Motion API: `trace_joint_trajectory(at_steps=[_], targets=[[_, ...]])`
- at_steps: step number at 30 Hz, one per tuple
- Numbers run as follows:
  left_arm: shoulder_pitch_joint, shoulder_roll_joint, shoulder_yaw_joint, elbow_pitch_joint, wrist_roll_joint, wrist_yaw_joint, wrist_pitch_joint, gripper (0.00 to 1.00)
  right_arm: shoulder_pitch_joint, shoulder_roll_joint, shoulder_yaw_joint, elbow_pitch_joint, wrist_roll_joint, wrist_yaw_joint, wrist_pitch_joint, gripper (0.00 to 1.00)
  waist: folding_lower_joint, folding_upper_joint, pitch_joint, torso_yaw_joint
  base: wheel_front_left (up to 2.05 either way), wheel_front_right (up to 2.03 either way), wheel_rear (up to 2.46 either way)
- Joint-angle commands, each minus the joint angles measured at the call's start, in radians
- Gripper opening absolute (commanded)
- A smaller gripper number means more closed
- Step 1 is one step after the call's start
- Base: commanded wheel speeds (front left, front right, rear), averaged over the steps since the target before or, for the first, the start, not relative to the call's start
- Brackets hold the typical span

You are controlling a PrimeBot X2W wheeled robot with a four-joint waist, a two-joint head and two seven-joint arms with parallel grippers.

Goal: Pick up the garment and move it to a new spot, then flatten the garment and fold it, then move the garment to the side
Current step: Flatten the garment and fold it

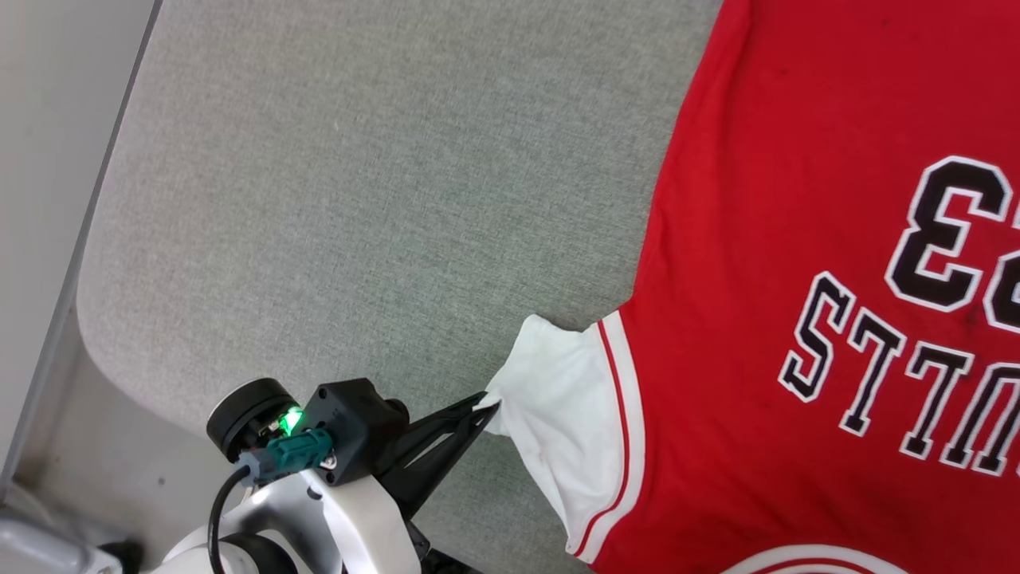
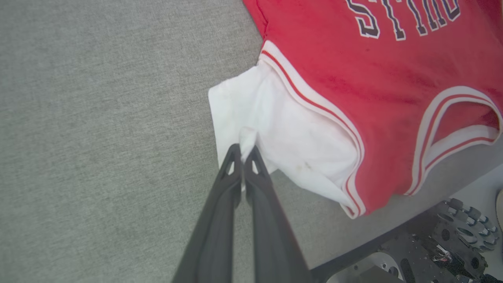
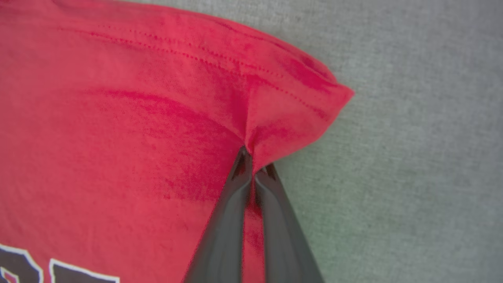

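Far left: a pale strip (image 1: 40, 159) runs beside the rounded edge of the grey fabric surface (image 1: 358, 199).
Grey fabric surface: the part left of the garment lies bare; its weave also shows in the left wrist view (image 2: 98, 118) and the right wrist view (image 3: 412, 118).
Left arm: a pale forearm (image 1: 351, 526) rises from the lower left of the head view, with a green light (image 1: 293, 418) lit at the wrist.
Left gripper (image 1: 488, 406): its two dark fingers are pressed together on the outer edge of the white sleeve, and a small fold of cloth stands up between the tips (image 2: 243, 151).
White sleeve (image 1: 558, 399): it sticks out leftward from the red body, a little wrinkled, and its outer end is held up off the surface (image 2: 283, 133).
Striped trim (image 1: 625, 414): a white band with a thin red line, where sleeve meets body.
Garment (image 1: 757, 239): it is spread chest-up on the right part of the surface and runs off the right edge of the head view (image 2: 353, 70).
Lettering (image 1: 876, 375): black with white outlines, upside down in the head view, below a large number (image 1: 948, 231).
Right gripper (image 3: 253, 157): its fingers are closed on red cloth just inside a stitched hem corner (image 3: 306, 98), and the garment (image 3: 118, 118) puckers at the pinch.
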Motion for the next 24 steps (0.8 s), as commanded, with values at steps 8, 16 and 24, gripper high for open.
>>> trace_joint_trajectory(at_steps=[8,16,24], targets=[[0.034,0.009,0.005,0.028,-0.022,0.032,0.007,0.00,0.176,-0.005,0.035,0.040,0.036,-0.001,-0.038,0.00,0.0000,0.0000,-0.141,-0.092,0.00,0.00,0.00],[0.083,0.028,0.007,0.054,-0.028,0.068,0.013,0.00,0.359,0.016,0.066,0.012,0.115,-0.001,-0.086,0.00,0.0000,0.0000,-0.290,-0.182,0.00,0.00,0.00],[0.151,0.036,0.020,0.083,-0.060,0.113,-0.012,0.00,0.587,0.025,0.090,-0.044,0.211,-0.001,-0.140,0.00,0.0000,0.0000,-0.420,-0.274,0.00,0.00,0.00]])
